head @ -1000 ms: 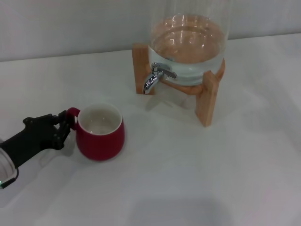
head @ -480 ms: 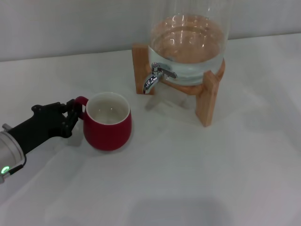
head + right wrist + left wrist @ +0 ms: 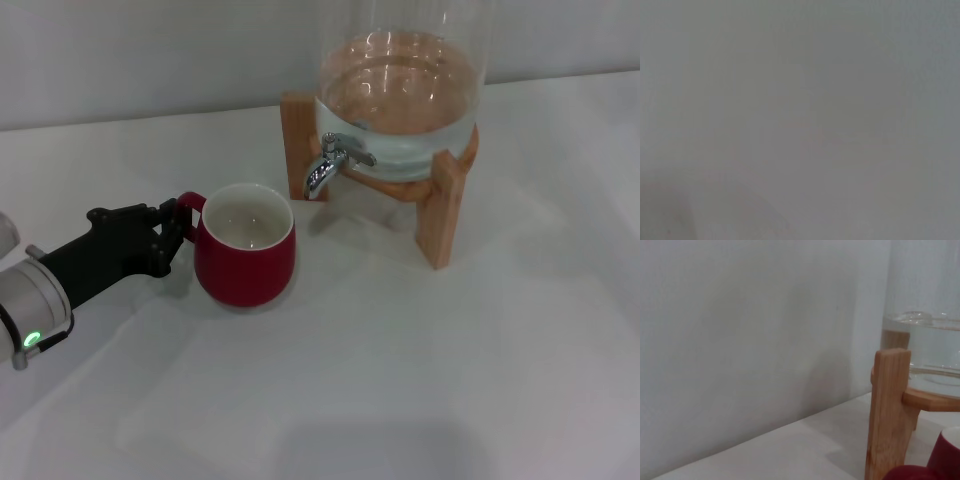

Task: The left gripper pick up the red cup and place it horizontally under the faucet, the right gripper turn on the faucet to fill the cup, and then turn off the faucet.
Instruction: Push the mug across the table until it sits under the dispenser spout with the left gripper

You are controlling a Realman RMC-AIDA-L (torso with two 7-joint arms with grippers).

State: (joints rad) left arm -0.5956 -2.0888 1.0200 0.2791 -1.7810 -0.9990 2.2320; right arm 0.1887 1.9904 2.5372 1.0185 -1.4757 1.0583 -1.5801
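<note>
The red cup [image 3: 246,264] stands upright on the white table, white inside, its handle pointing to my left. My left gripper [image 3: 178,226] is shut on the cup's handle, its black forearm reaching in from the left edge. The chrome faucet [image 3: 326,168] juts from the glass dispenser [image 3: 400,95]; its spout is a little beyond and to the right of the cup's rim. The cup's red edge shows in the left wrist view [image 3: 945,460] beside a wooden stand leg [image 3: 889,410]. The right gripper is out of view.
The dispenser, part full of water, rests on a wooden stand [image 3: 440,205] at the back middle. A pale wall rises behind the table. The right wrist view shows only a blank grey surface.
My left gripper has carried the cup rightward and away from me, toward the faucet. The cup has stayed upright.
</note>
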